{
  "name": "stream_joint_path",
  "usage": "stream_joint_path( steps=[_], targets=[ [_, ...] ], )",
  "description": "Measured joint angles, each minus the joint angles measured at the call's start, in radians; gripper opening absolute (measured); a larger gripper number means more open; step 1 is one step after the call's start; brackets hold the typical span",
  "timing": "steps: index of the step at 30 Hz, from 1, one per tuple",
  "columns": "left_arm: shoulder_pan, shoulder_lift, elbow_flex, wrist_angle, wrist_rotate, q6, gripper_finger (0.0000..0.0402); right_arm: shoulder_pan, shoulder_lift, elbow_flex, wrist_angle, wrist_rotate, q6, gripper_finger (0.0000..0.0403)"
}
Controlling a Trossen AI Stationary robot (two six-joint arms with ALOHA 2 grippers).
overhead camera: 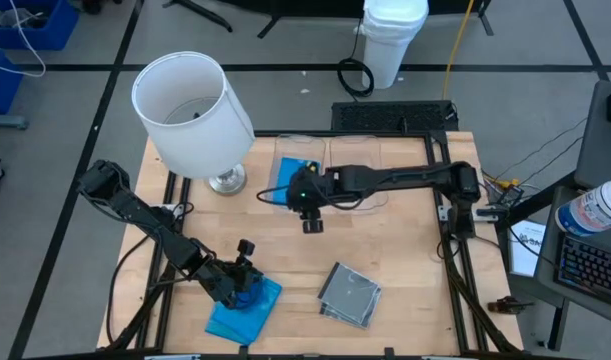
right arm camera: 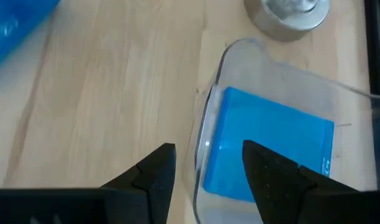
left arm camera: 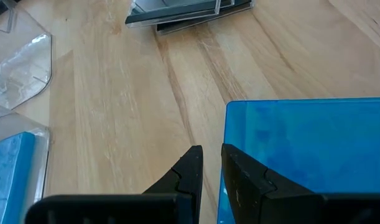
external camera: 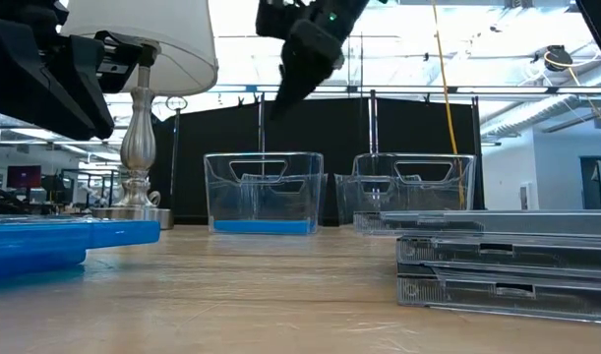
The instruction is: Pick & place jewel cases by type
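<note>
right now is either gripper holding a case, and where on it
Left gripper is empty above a blue case. Right gripper is open and empty above the bin.

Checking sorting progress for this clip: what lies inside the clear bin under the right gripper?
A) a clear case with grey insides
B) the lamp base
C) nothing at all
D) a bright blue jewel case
D: the right wrist view shows a blue jewel case lying flat inside the clear bin, below the open right gripper; the low view also shows blue at that bin's bottom.
</note>
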Motion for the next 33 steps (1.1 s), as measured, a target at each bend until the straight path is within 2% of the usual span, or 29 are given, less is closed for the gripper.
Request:
stream_joint_path(
  steps=[4,7,19,33],
  targets=[
    [-0.003,0.000,0.000,-0.001,0.000,-0.008,0.0067,-0.011,0.021,-0.001,-0.001,-0.006,0.064,0.0180],
    [-0.004,0.000,0.000,-0.007,0.000,-0.008,0.0067,-0.009,0.050,0.003,0.045,-0.006,0.073,0.0183],
    [-0.006,0.000,0.000,-0.018,0.001,-0.006,0.0067,-0.012,0.084,0.001,0.031,-0.036,0.124,0.0184],
    [-0.006,0.000,0.000,-0.007,0.000,-0.009,0.0067,-0.012,0.149,-0.002,0.043,-0.036,0.086,0.0170]
  ],
)
